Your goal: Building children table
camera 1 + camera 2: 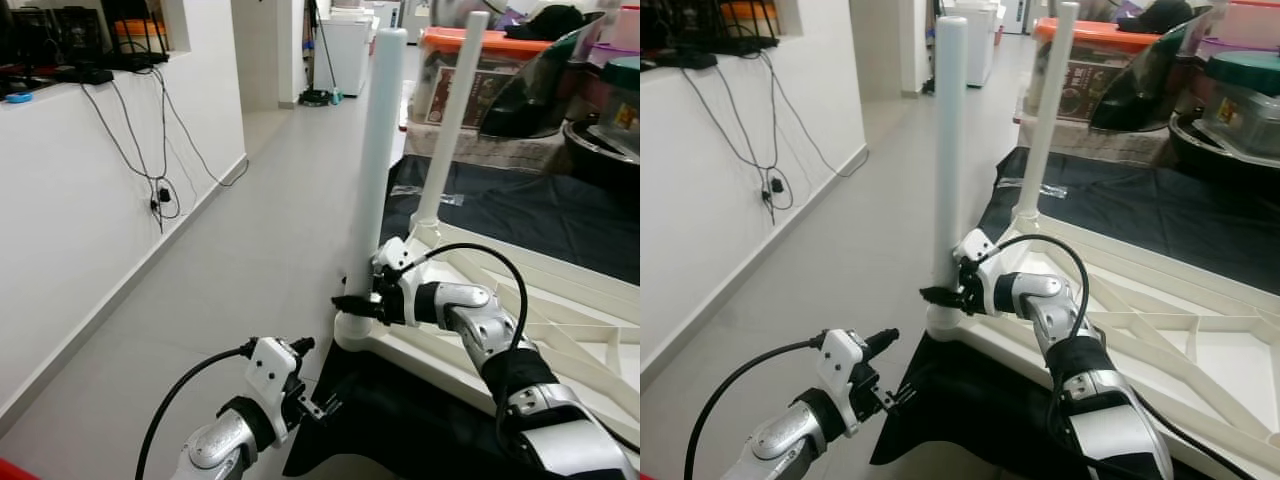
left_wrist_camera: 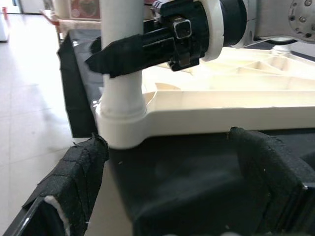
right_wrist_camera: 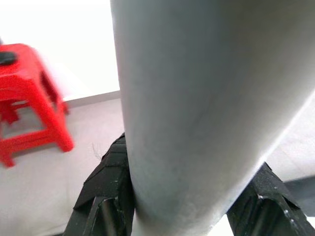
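At the centre of the frame, the right gripper (image 1: 352,305) clamps its fingers (image 2: 110,54) around the near leg (image 1: 378,170), low down, just above its socket in the upturned tabletop (image 1: 560,330) lying on a black cloth (image 1: 400,420). The left gripper (image 1: 325,408) hovers wide open at lower centre, short of that corner. With a second leg (image 1: 450,130) already standing behind, seating this one appears under way; the next move likely calls for pressing or twisting it home.

A black cloth (image 1: 520,215) lies spread on the table (image 1: 270,210). Cables (image 1: 150,150) dangle down the white wall (image 1: 70,200). An orange-lidded storage box (image 1: 470,75) stands behind. A red stool (image 3: 29,98) stands on the floor.
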{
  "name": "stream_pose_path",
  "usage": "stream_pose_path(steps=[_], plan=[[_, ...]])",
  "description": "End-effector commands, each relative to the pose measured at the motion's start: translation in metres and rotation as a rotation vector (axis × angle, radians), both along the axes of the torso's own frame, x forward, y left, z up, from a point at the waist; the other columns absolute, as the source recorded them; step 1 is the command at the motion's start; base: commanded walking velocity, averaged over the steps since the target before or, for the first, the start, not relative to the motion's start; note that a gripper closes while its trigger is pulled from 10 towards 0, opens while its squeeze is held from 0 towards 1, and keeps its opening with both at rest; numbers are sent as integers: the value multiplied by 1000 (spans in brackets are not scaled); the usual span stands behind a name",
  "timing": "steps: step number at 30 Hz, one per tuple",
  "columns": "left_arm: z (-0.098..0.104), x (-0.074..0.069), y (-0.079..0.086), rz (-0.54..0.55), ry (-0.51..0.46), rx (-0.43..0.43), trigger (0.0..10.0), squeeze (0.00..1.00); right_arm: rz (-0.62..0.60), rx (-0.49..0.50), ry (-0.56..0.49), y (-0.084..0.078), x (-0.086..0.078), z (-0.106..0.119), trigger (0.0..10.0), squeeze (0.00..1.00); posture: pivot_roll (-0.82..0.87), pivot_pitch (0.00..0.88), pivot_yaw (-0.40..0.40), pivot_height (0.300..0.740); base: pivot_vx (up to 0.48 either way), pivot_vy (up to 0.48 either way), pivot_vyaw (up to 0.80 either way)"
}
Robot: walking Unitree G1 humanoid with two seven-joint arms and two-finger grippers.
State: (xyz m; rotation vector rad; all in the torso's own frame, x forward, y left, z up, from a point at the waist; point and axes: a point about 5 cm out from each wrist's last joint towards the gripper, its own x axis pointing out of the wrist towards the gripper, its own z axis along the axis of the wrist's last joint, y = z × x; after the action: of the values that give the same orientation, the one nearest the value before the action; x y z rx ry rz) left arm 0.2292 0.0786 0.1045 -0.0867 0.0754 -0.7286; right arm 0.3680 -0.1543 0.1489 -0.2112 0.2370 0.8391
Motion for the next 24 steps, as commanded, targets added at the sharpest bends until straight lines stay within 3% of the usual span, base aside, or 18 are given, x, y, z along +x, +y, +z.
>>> stream_pose_path(steps=[1, 2, 3, 5, 6, 7, 8, 10, 11, 15, 16, 17, 18, 19, 20, 21, 23, 24], plan=[[-2, -1, 0, -11, 12, -3, 10000, 0, -566, -18, 18, -38, 5, -20, 0, 0, 68, 0, -29, 740, 0, 0, 0], [-2, -1, 0, -11, 12, -3, 10000, 0, -566, -18, 18, -38, 5, -20, 0, 0, 68, 0, -29, 740, 0, 0, 0], [-2, -1, 0, -16, 14, -4, 10000, 0, -853, 7, 16, -54, 0, -28, 0, 0, 65, 0, -28, 740, 0, 0, 0], [-2, -1, 0, -16, 14, -4, 10000, 0, -853, 7, 16, -54, 0, -28, 0, 0, 65, 0, -28, 740, 0, 0, 0], [-2, -1, 1, -19, 16, -3, 10000, 0, -1103, 41, 18, -62, -13, -36, 0, 0, 67, 0, -27, 740, 0, 0, 0], [-2, -1, 1, -21, 16, -2, 10000, 0, -1256, 65, 20, -65, -26, -41, 0, 0, 67, 0, -29, 740, 0, 0, 0], [-2, -1, 1, -21, 16, -1, 10000, 0, -1331, 77, 20, -65, -33, -44, 0, 0, 67, 0, -29, 740, 0, 0, 0], [-2, -1, 1, -21, 16, -1, 10000, 0, -1331, 77, 20, -65, -33, -44, 0, 0, 67, 0, -29, 740, 0, 0, 0], [-3, -1, 1, -18, 15, 0, 10000, 0, -1409, 121, 16, -51, -43, -44, 0, 0, 70, 0, -31, 740, 0, 0, 0], [-3, -1, 1, -17, 14, 1, 10000, 0, -1438, 168, 25, -33, -45, -40, 0, 0, 71, 0, -34, 740, 0, 0, 0], [-3, -1, 1, -17, 14, 0, 10000, 0, -1410, 222, 31, -23, -41, -38, 2196, 0, 71, 0, -34, 740, 0, 0, 0], [-3, -1, 1, -17, 14, 0, 10000, 0, -1397, 276, 45, -13, -38, -33, 2196, 0, 71, 0, -34, 740, 0, 0, 0], [-3, -1, 1, -17, 14, 0, 10000, 0, -1397, 276, 45, -13, -38, -33, 2196, 0, 71, 0, -34, 740, 0, 0, 0], [-3, -1, 1, -17, 15, -1, 10000, 0, -1348, 280, 25, -7, -36, -31, 10000, 1000, 71, 0, -34, 740, 0, 0, 0], [-2, -1, 1, -17, 15, -2, 10000, 0, -1231, 317, -57, 3, -32, -21, 10000, 1000, 72, 0, -37, 740, 0, 0, 0], [-2, -1, 1, -17, 15, -2, 10000, 0, -1231, 317, -57, 3, -32, -21, 10000, 1000, 72, 0, -37, 740, 0, 0, 0], [-2, -1, 0, -17, 15, -4, 10000, 0, -1079, 335, -169, 14, -29, -9, 10000, 1000, 69, 0, -39, 740, 0, 0, 0], [-2, -1, 0, -16, 15, -4, 10000, 0, -1029, 343, -196, 16, -28, -7, 10000, 0, 72, 0, -40, 740, 0, 0, 0]])
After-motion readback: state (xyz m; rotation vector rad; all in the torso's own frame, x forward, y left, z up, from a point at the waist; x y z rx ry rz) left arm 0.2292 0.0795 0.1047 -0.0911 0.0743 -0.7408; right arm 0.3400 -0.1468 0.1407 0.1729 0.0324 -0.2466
